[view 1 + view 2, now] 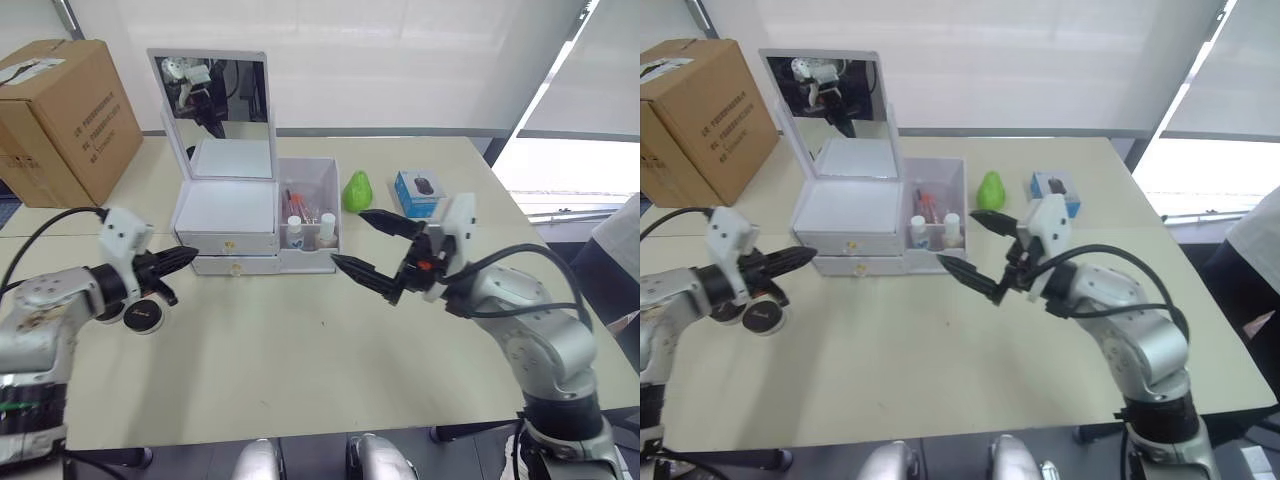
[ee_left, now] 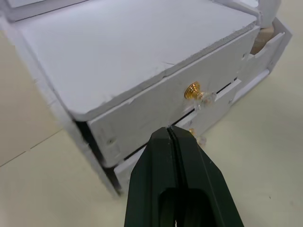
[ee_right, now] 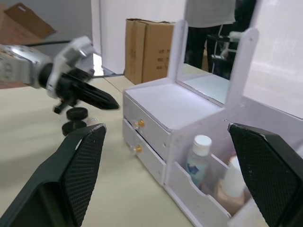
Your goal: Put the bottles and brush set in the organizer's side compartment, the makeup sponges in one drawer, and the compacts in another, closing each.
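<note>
The white organizer (image 1: pixel 228 215) with its mirror stands at the table's middle back. Its side compartment (image 1: pixel 320 180) holds two bottles (image 1: pixel 294 232) and the brush set (image 1: pixel 296 205). Both drawers carry gold knobs (image 2: pixel 192 90), and the lower drawer (image 1: pixel 235 265) sticks out a little. My left gripper (image 1: pixel 190 257) is shut and empty, its tip just left of the drawer fronts. Black round compacts (image 1: pixel 143 316) lie under that arm. A green makeup sponge (image 1: pixel 357 190) sits right of the organizer. My right gripper (image 1: pixel 348 237) hangs wide open in front of the side compartment, holding nothing.
A small blue box (image 1: pixel 420 192) lies right of the sponge. A cardboard box (image 1: pixel 60 115) stands at the table's back left. The table's bare front half (image 1: pixel 300 370) stretches between my arms, and its right edge is close to my right arm.
</note>
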